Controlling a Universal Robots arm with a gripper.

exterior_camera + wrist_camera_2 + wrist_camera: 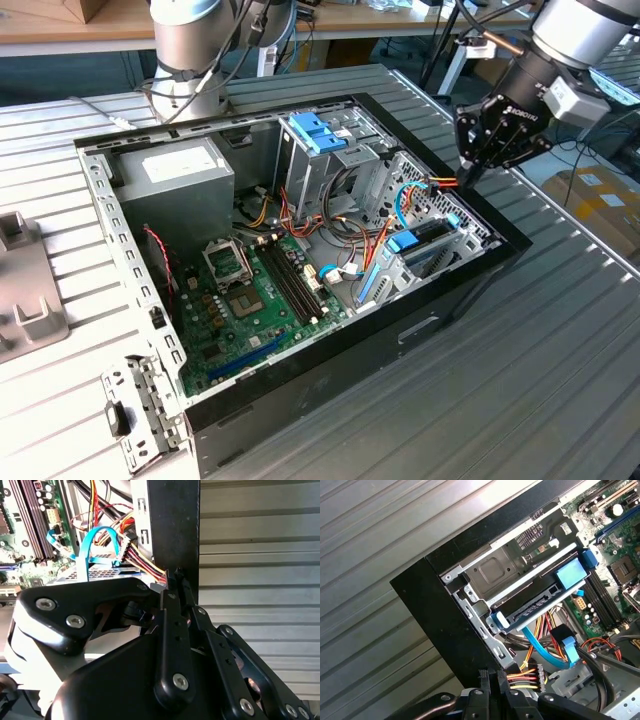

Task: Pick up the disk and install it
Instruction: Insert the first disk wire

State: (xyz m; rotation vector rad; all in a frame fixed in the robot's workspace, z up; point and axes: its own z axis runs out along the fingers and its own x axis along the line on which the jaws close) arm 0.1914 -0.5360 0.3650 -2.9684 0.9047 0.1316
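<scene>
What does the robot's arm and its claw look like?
The arm is made of round silver-grey tubes with a grey joint cover. Its gripper is black, built from chunky links held by shiny silver screws, with two thin black fingers. There is white lettering on its body.

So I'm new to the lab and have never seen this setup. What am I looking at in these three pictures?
The exterior view, from a camera off the arm, shows an open computer case lying on a ribbed metal table. The black claw above the case's corner is the robot arm's gripper. The two wrist views come from cameras riding on that arm, looking past the gripper into the case. The first wrist view shows the disk, with its blue side pieces, sitting in a metal bay inside the case. The gripper's fingers are nearly shut and hold the red and yellow power cable.
</scene>
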